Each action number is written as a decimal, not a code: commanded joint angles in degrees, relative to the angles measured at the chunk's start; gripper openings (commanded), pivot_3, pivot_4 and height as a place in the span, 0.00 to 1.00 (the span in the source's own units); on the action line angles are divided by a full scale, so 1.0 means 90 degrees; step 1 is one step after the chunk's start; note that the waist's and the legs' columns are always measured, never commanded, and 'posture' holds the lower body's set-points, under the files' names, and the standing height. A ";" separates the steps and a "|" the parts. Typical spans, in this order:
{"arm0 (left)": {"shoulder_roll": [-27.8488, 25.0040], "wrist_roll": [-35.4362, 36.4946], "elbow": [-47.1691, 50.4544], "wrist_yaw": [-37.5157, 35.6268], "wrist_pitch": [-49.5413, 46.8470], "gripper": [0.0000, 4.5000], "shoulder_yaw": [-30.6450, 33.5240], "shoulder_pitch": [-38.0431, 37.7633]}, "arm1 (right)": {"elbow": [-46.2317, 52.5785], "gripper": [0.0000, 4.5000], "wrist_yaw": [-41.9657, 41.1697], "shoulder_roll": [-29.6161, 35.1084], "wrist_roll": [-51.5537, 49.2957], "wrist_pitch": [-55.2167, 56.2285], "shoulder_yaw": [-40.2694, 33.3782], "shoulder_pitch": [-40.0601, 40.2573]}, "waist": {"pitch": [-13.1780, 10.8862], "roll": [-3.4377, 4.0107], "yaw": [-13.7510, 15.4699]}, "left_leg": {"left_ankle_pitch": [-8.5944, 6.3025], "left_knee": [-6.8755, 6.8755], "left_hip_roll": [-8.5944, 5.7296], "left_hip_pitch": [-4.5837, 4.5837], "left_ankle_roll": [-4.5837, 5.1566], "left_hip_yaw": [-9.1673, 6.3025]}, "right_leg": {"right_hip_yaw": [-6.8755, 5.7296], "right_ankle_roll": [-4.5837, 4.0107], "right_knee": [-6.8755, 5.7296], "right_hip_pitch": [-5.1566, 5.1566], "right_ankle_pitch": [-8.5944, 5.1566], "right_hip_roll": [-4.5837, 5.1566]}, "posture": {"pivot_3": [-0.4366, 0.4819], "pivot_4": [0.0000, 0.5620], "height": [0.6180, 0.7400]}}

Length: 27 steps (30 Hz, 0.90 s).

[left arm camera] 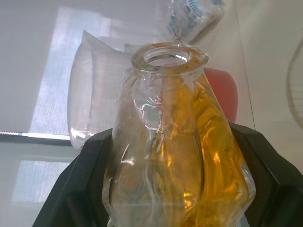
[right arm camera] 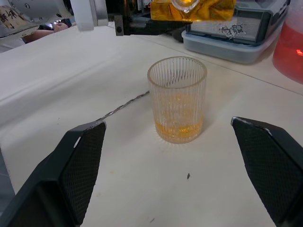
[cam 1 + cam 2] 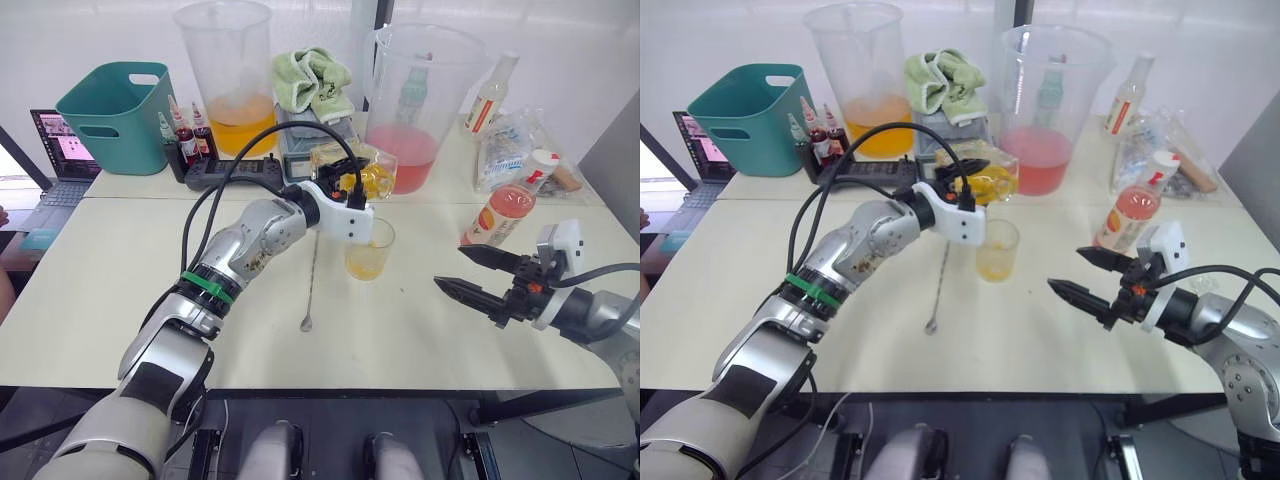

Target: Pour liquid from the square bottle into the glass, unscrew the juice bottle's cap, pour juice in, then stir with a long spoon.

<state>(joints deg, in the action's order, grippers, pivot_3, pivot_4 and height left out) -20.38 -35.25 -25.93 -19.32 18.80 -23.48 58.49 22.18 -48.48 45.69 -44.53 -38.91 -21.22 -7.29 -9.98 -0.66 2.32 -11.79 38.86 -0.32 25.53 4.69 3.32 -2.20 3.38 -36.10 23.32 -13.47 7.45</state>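
I have the square bottle (image 3: pixel 368 178) clamped in my left hand (image 3: pixel 352 188), lifted above the surface (image 3: pixel 120 290) and tipped. Its neck is open, no stopper on it, as the left wrist view shows clearly, and much yellow-orange liquid is inside. The bottle hangs just behind the glass (image 3: pixel 370 248), at about 12 o'clock from it and higher, and the right wrist view shows its mouth over the far side of the rim. The glass has only a shallow layer of yellow at the bottom, so I judge the first pour is in progress or close to its end.

My right hand (image 3: pixel 480 278) has its two fingers wide apart and holds nothing. It hovers well above the table, at about 4 o'clock from the glass, with the fingers pointing toward it.

The juice bottle (image 3: pixel 505 207) stands at about 2 o'clock from the glass, leaning a little, with the cap (image 3: pixel 543 158) on it. It lies just beyond my right hand, at about 12 o'clock from it, and far from my left, so the right arm is the nearer one for the next grasp.

The long spoon (image 3: pixel 311 282) lies flat just left of the glass, its stem running from 12 to 6 o'clock, the bowl at the near end.
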 commanded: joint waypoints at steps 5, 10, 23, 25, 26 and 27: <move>0.0598 0.2144 0.1417 -0.0710 -0.2025 0.62 0.1510 -0.0124 | -0.0111 1.00 -0.0230 0.0167 0.0019 0.0130 0.0025 -0.0365 | 0.0000 0.0001 -0.0022 | 0.0000 0.0002 0.0001 -0.0001 0.0000 -0.0002 | 0.0000 0.0000 -0.0004 0.0000 0.0000 0.0000 | 0.48 0.27 0.97; 0.0702 0.2965 0.1604 -0.0517 -0.3632 0.62 0.2409 -0.0053 | -0.0248 1.00 -0.0390 0.0229 0.0006 0.0077 0.0152 -0.0609 | 0.0000 0.0001 -0.0059 | 0.0001 0.0002 0.0002 -0.0003 0.0000 -0.0002 | 0.0001 0.0000 -0.0005 0.0000 0.0000 -0.0003 | 0.48 0.27 0.97; 0.0381 0.3976 0.1501 0.0351 -0.4976 0.62 0.3817 -0.0577 | -0.0693 1.00 -0.0705 0.0282 0.0149 0.0095 0.0557 -0.1199 | 0.0000 0.0000 -0.0066 | 0.0003 0.0002 -0.0002 -0.0002 -0.0004 -0.0009 | -0.0001 0.0002 -0.0010 -0.0003 0.0003 -0.0004 | 0.48 0.27 0.97; 0.0516 0.4246 0.1517 0.0438 -0.4942 0.62 0.4032 -0.0771 | -0.0745 1.00 -0.0738 0.0282 0.0200 0.0111 0.0597 -0.1269 | 0.0000 0.0000 -0.0037 | 0.0003 0.0002 -0.0002 -0.0002 -0.0005 -0.0009 | -0.0001 0.0003 -0.0009 -0.0005 0.0006 -0.0004 | 0.48 0.27 0.97; 0.0541 0.4302 0.1488 0.0462 -0.4909 0.62 0.4053 -0.0821 | -0.0766 1.00 -0.0749 0.0281 0.0222 0.0122 0.0604 -0.1288 | 0.0000 0.0000 -0.0019 | 0.0003 0.0002 -0.0002 -0.0002 -0.0006 -0.0009 | -0.0001 0.0002 -0.0009 -0.0005 0.0007 -0.0004 | 0.48 0.27 0.97; 0.0536 0.4296 0.1462 0.0466 -0.4845 0.62 0.4014 -0.0875 | -0.0783 1.00 -0.0759 0.0282 0.0235 0.0126 0.0606 -0.1300 | -0.0001 -0.0002 -0.0004 | 0.0004 0.0003 -0.0002 -0.0002 -0.0006 -0.0009 | -0.0001 0.0002 -0.0008 -0.0004 0.0008 -0.0004 | 0.48 0.27 0.97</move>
<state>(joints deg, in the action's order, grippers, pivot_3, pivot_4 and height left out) -15.09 1.65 -17.24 -15.70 -27.96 11.99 47.92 14.86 -54.91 47.42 -42.72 -38.93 -14.94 -17.93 -9.99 -0.67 2.28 -11.74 38.89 -0.34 25.52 4.61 3.23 -2.20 3.40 -36.16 23.28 -13.38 7.42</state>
